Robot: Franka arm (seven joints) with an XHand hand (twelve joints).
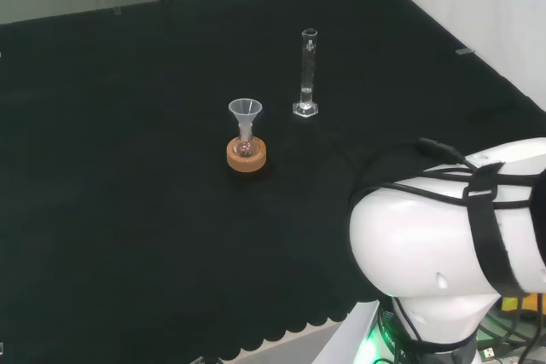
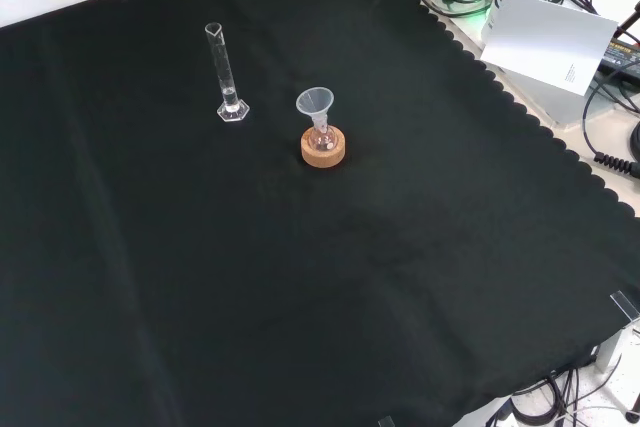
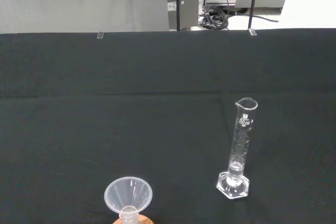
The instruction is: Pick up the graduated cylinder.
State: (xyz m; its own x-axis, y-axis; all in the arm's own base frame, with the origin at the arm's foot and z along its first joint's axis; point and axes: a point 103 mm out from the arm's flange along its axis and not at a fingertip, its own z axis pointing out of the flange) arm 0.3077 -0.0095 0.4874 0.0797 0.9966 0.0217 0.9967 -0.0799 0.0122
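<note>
Still untouched: cylinder [image 1: 307,74] upright on cloth [image 1: 128,168] | funnel [image 1: 245,117] nearby | hand's fingers: cannot tell | whole pickup left

From the head view I've got my arm's big white link [image 1: 426,245] bulked up near the front corner of the black cloth [image 1: 128,168], black cables strapped across it (a green glow shows at its base below). It sits well back from the cloth's middle, upright and rounded.

Readable print: "50 ml" (graduated cylinder [image 3: 239,150] marking).
</note>
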